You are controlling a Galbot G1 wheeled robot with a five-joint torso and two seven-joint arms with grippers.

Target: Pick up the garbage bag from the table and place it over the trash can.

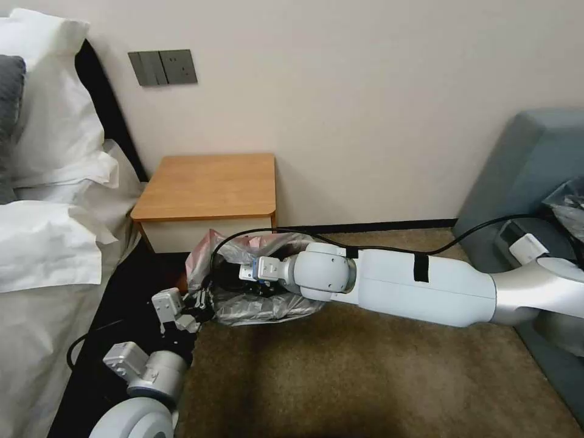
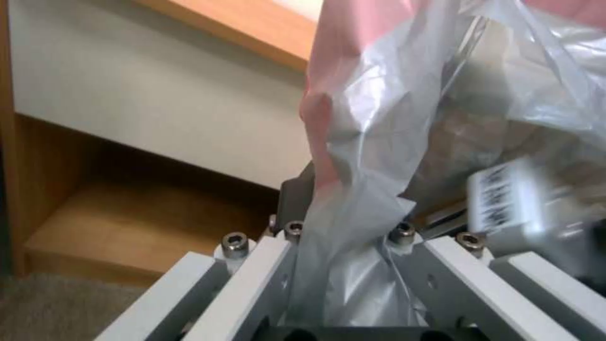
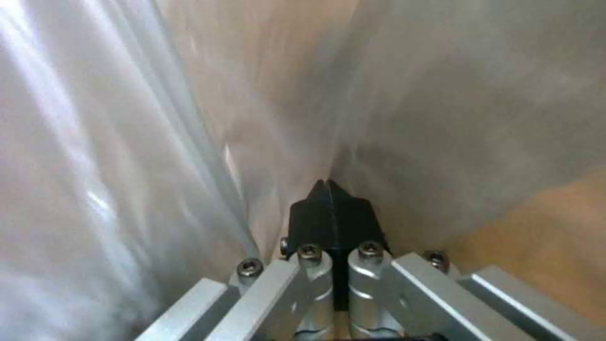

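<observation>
The garbage bag (image 1: 267, 304), crinkled silvery plastic with a pink rim (image 1: 201, 255), is spread open in front of the table (image 1: 207, 182). The trash can is hidden under the plastic. My left gripper (image 1: 196, 304) is at the bag's left edge, shut on a strip of the film (image 2: 353, 237) that runs up between its fingers. My right arm reaches in from the right, and its gripper (image 1: 228, 277) is down inside the bag's opening. Its black fingertips (image 3: 329, 189) are together, shut, pressed into a fold of the plastic (image 3: 126, 166).
A bed with white linen (image 1: 48, 243) runs along the left, close to my left arm. A blue-grey chair (image 1: 529, 176) stands at the right. Brown carpet (image 1: 365, 377) lies open in the foreground. A black cable (image 1: 389, 246) trails along my right arm.
</observation>
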